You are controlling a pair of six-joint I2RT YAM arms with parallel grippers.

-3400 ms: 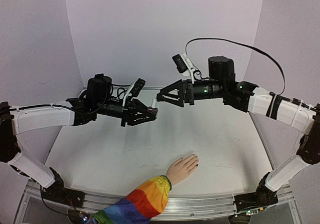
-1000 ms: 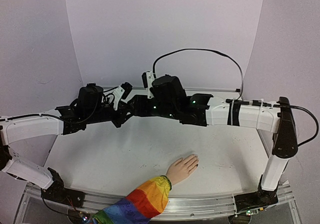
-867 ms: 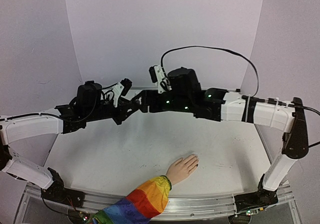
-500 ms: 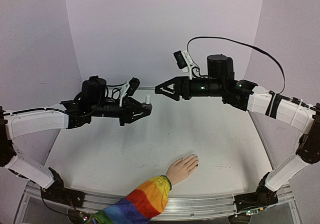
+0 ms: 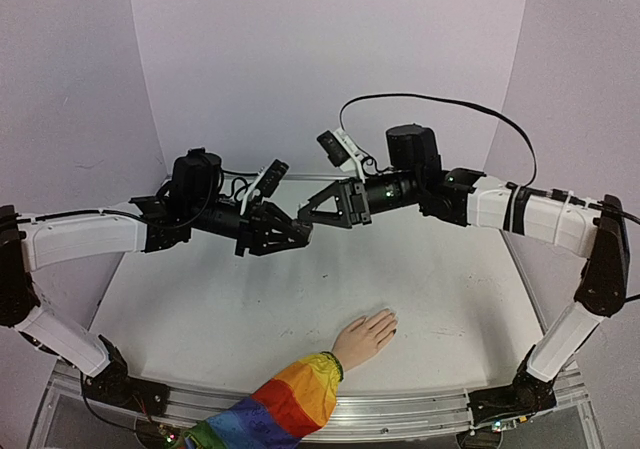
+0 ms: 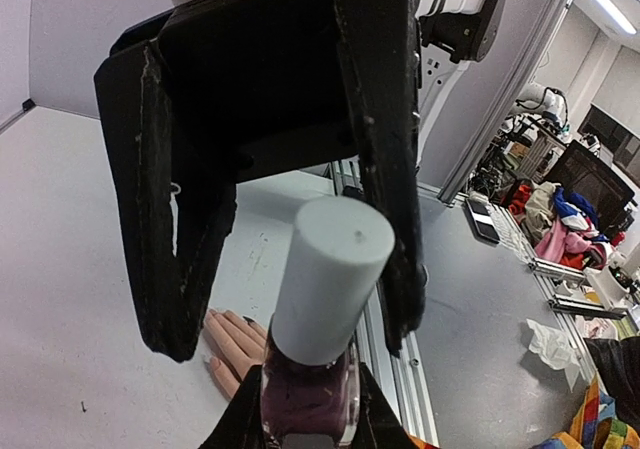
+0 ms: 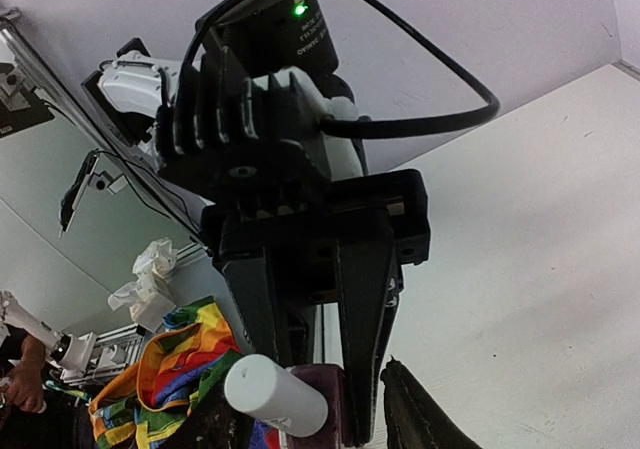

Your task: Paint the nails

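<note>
Left gripper (image 5: 303, 232) hung high over the middle of the desk (image 5: 200, 309), closed on something too small to read from the top camera, and the right gripper (image 5: 304, 213) met it nose to nose. The mannequin hand (image 5: 366, 335) lay palm down near the front edge, rainbow sleeve (image 5: 285, 404) trailing off the desk, well apart from both grippers. Its nails (image 5: 391, 325) were specks from up there; one fingertip showed a dark spot, the others looked bare, though I couldn't be sure.

Over to the left wrist: its fingers were pinched on a bottle (image 6: 308, 401) of purple polish, white cap (image 6: 330, 279) on top. The right gripper's black jaws stood wide apart, straddling that cap, one side clear of it, the other at or near touching. The hand sat far below, its nails blurred.

From the right wrist, only its own fingertips showed at the bottom edge, spread either side of the cap; the bottle's glass was mostly hidden.

My read: cap not yet off, brush unseen, so nearly all the painting was left.
</note>
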